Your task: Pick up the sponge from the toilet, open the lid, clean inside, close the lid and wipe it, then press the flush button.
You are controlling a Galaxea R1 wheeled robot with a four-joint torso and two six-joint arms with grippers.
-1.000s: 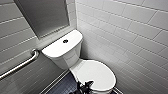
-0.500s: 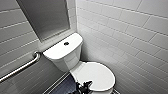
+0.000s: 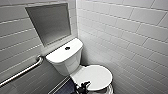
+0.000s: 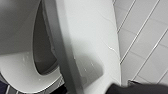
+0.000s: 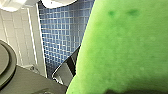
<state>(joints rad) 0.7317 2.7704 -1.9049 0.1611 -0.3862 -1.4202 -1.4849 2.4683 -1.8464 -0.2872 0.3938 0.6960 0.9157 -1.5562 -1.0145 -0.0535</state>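
The white toilet [image 3: 63, 58] stands in the corner, with the dark round flush button [image 3: 67, 48] in the middle of its tank top. Its oval lid [image 3: 98, 75] is partly raised over the bowl. My left gripper [image 3: 83, 86] is open and sits at the lid's near left edge. The left wrist view shows the lid's glossy surface [image 4: 87, 32] close up, with the bowl's rim [image 4: 17, 72] beside it. The bright green sponge [image 5: 125, 50] looms large in the right wrist view, and my right gripper [image 5: 130, 91] is shut on it.
A metal grab bar [image 3: 22, 72] runs along the left wall below a grey recessed panel [image 3: 50, 22]. White tiled wall [image 3: 130, 37] closes in the right side. Blue mosaic floor [image 5: 60, 37] lies beside the toilet's base.
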